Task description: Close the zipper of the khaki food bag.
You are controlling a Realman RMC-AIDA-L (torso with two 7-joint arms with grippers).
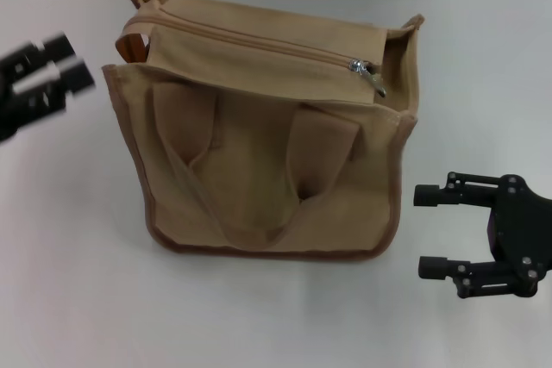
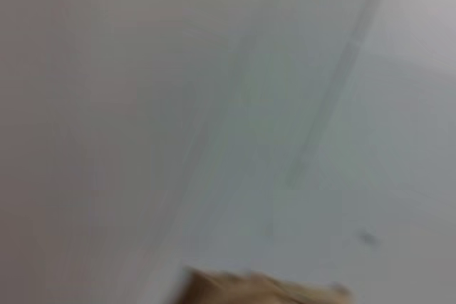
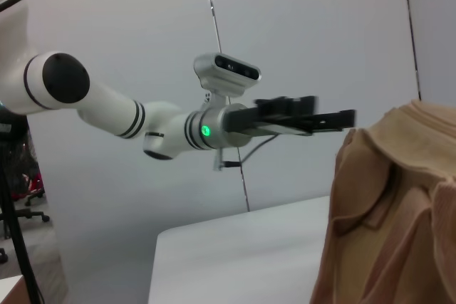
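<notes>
Showing as matt woven canvas: khaki food bag (image 1: 267, 161), handles in the same cloth, edge piping in a darker brown fabric. Running across the top flap as tan cloth tape: zipper (image 1: 259, 42), carrying a small shiny silver metal slider and pull tab. Lying beneath as a smooth, matt white surface: table (image 1: 78, 299). Appearing as matt black hard material: left gripper (image 1: 43, 75) and right gripper (image 1: 431, 230). Presenting as glossy white casing with black bands: left arm (image 3: 121, 108).

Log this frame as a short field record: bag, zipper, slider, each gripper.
bag: khaki food bag on white table
zipper: zipper line looks shut up to slider
slider: silver slider at the bag's right end
left gripper: left gripper raised beside the bag's left side, not touching
right gripper: right gripper right of bag, jaws open, empty
</notes>
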